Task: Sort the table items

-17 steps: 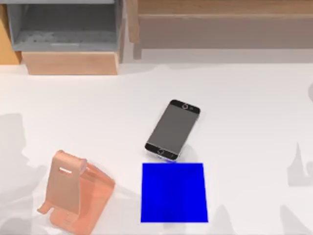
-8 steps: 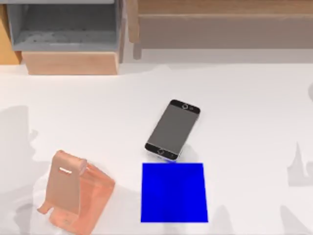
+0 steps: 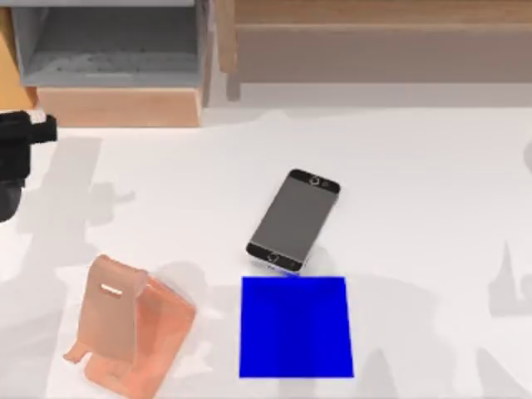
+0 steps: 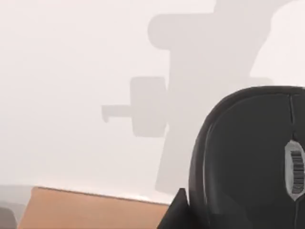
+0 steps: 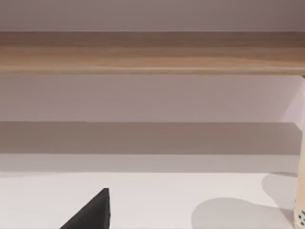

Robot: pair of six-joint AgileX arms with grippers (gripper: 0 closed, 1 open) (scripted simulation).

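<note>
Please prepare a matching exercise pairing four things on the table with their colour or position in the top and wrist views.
Things:
1. smartphone
2. mat
3. stand
4. computer mouse

Descriptions:
A. translucent salmon-pink, near the table's left front
B. dark grey, close before the left wrist camera
C. lying flat and angled, just behind the blue square
D. bright blue, flat

Pairs: 1-C, 2-D, 3-A, 4-B

My top camera looks down at an angle on the worktop (image 3: 432,183) from well above. My left wrist camera sits close over the mouse (image 4: 252,157), facing the same white surface. My right wrist camera looks low across it toward the far wooden shelf (image 5: 152,52).
</note>
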